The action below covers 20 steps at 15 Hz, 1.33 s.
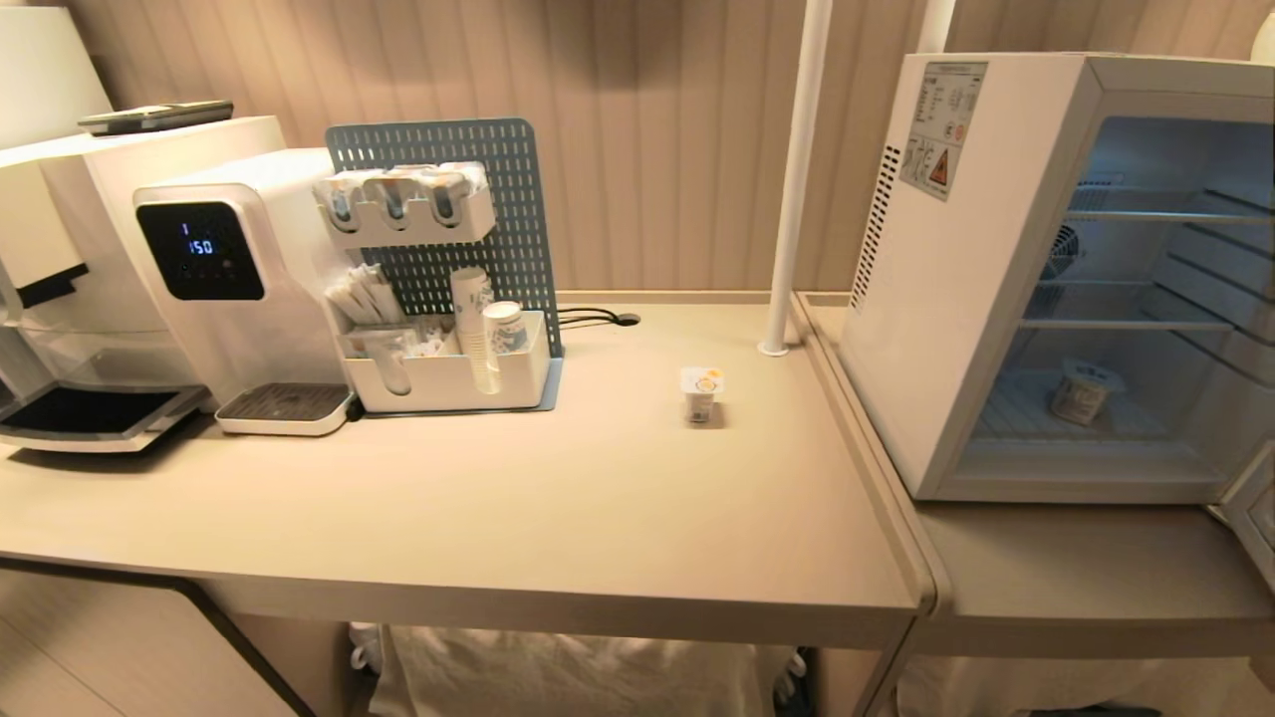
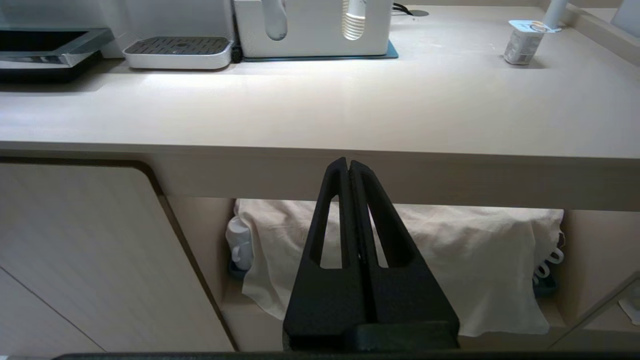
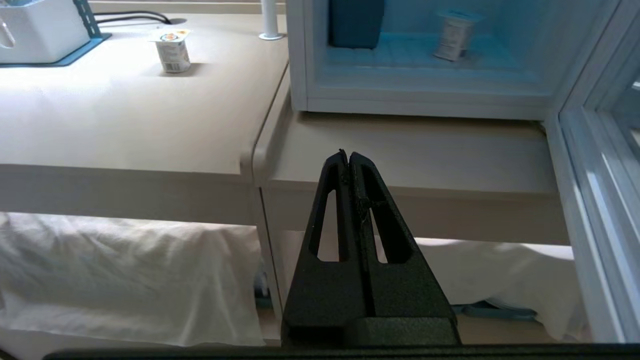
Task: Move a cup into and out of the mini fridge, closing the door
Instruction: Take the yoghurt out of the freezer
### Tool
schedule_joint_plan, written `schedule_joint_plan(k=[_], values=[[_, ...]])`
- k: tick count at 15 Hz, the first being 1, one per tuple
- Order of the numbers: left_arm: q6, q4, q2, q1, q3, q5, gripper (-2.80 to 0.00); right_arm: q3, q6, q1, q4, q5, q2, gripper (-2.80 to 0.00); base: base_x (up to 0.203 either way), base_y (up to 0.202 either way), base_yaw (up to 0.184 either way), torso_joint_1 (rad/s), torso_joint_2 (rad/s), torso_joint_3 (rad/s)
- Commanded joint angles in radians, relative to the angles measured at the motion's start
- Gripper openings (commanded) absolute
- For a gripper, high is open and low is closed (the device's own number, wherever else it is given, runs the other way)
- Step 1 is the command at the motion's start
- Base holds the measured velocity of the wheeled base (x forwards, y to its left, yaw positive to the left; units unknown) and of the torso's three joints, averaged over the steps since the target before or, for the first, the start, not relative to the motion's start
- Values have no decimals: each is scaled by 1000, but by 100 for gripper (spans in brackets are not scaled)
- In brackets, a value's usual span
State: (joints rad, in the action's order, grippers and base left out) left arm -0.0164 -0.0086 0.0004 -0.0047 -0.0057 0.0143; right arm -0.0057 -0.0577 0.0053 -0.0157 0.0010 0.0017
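The white mini fridge (image 1: 946,299) stands on the right counter with its door (image 1: 1257,513) swung wide open at the far right. One small foil-lidded cup (image 1: 701,393) stands on the left counter, apart from the fridge. A second cup (image 1: 1081,390) sits on the fridge's bottom shelf. Neither arm shows in the head view. My left gripper (image 2: 348,162) is shut and empty, low in front of the counter's front edge. My right gripper (image 3: 348,154) is also shut and empty, before the lower counter, facing the fridge (image 3: 400,102) and its door (image 3: 595,200).
Two white coffee machines (image 1: 214,289) and a blue pegboard organiser (image 1: 448,299) with paper cups fill the counter's left. A white pole (image 1: 792,199) rises beside the fridge. A raised lip (image 1: 867,448) divides the two counters. White cloth (image 2: 475,260) hangs under them.
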Motion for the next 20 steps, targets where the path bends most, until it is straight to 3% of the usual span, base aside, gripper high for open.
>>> schedule_joint_plan(k=[1,4,7,9,14,17,20], values=[[0,-1,0,-1,0,0,-280,0,-1,-1,-1,5,-2,-280,0,-89,-5,6,-2,2],[0,-1,-1,-1,0,0,-280,-45,-22,-1,-3,20,1,-280,0,0,0,0,0,0],[0,-1,0,-1,0,0,-280,-232,-15,-1,-118,114,56,-280,0,0,0,0,0,0],[0,-1,0,-1,0,0,-280,-289,-6,-2,-145,168,168,-280,0,0,0,0,0,0],[0,-1,-2,-1,0,0,-280,-357,77,-2,-32,205,515,-280,0,0,0,0,0,0],[0,-1,0,-1,0,0,-280,-369,99,1,80,214,688,-280,0,0,0,0,0,0],[0,-1,0,0,0,0,-280,-382,102,29,107,218,819,-280,0,0,0,0,0,0]])
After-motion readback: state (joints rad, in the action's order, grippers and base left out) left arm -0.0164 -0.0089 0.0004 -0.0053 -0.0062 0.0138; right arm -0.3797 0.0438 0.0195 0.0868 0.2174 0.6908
